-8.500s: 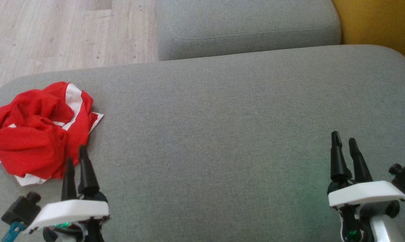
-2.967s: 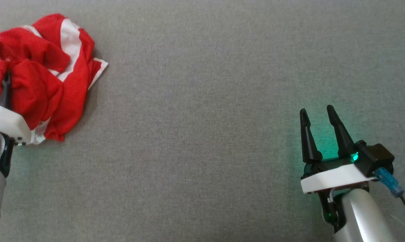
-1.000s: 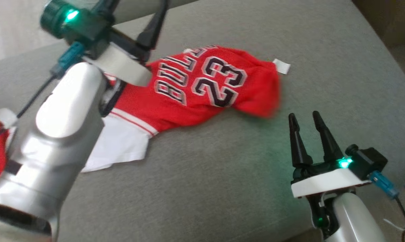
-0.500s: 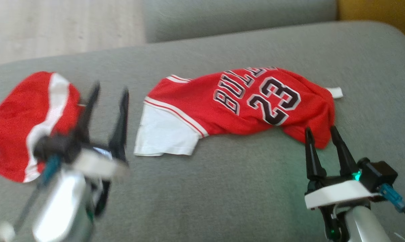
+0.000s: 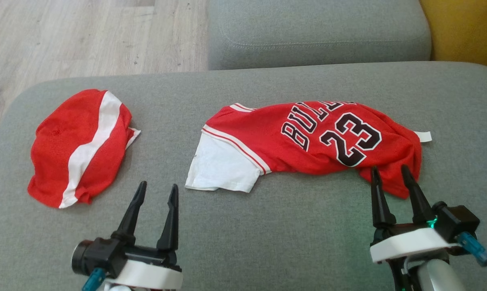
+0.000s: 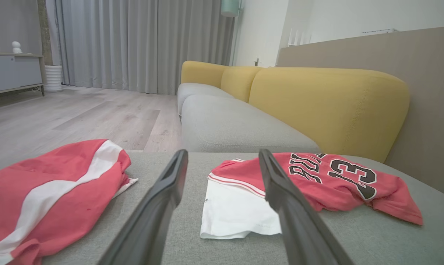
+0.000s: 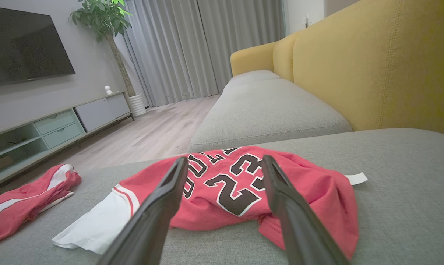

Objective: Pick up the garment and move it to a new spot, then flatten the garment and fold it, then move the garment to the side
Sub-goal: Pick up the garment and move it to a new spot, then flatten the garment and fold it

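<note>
Progress looks early, reading the head view from its left side. A second red garment with a white stripe (image 5: 80, 147) sits bunched at about 9 o'clock on the grey sofa cushion (image 5: 267, 242), well apart from the rest. At 7 o'clock the left gripper (image 5: 158, 186) hovers with its fingers spread wide and nothing between them, pointing at the bare cloth between the two garments.

The task's piece is a red jersey (image 5: 308, 139) numbered 23, with a white panel (image 5: 221, 169) at its 9 o'clock end. It lies across the middle of the cushion and runs out toward 3 o'clock. It is stretched lengthwise but narrowed and rumpled, and its 4 o'clock end is gathered into a lump.

At 5 o'clock the right gripper (image 5: 389, 169) is likewise wide and empty, its tips at that lumped hem; whether they touch it I cannot tell.

The pick-and-move part appears finished. Flattening has not begun, and folding and shifting the jersey aside remain.
</note>
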`<state>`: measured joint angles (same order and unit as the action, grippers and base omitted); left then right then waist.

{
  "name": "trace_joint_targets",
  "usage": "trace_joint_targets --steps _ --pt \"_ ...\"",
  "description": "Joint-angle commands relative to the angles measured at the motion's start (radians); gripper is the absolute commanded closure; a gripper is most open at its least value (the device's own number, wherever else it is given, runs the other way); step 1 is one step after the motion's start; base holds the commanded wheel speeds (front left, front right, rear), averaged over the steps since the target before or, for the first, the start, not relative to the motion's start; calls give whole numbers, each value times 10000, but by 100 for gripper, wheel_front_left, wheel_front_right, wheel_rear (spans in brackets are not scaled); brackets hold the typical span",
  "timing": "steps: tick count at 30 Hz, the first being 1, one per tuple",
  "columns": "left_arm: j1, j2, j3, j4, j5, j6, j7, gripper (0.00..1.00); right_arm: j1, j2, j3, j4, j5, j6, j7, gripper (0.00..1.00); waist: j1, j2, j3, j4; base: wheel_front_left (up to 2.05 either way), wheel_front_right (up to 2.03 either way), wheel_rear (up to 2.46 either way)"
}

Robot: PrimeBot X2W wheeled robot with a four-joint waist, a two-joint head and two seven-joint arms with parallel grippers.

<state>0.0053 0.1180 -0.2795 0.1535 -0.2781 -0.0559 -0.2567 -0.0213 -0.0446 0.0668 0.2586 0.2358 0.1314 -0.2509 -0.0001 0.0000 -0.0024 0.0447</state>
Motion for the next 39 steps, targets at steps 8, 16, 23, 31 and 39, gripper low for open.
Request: trace_joint_targets --steps 8,16,23,31,39 --pt "-743 -392 751 -329 562 -494 -50 0 -866 -56 83 -308 -458 -7 -109 0 1 0 606 108 0 0 0" --pt "-1202 -577 635 -171 725 -670 -51 0 -2612 -56 -797 548 -1519 -7 -109 0 1 0 1426 423 0 0 0" --pt "-1513 -648 484 -62 679 -720 -51 0 -4274 -57 -1912 2820 -2593 -7 157 0 1 0 1815 778 0 0 0" --pt "-1618 -672 298 22 581 -737 -51 0 -5467 -172 -2628 5080 -3321 -7 932 0 1 0 2072 1022 0 0 0" --pt "-1797 -676 -40 33 299 -742 -51 0 -6279 -361 -3514 6697 -4471 -7 1351 7 1 0 2340 1252 0 0 0"
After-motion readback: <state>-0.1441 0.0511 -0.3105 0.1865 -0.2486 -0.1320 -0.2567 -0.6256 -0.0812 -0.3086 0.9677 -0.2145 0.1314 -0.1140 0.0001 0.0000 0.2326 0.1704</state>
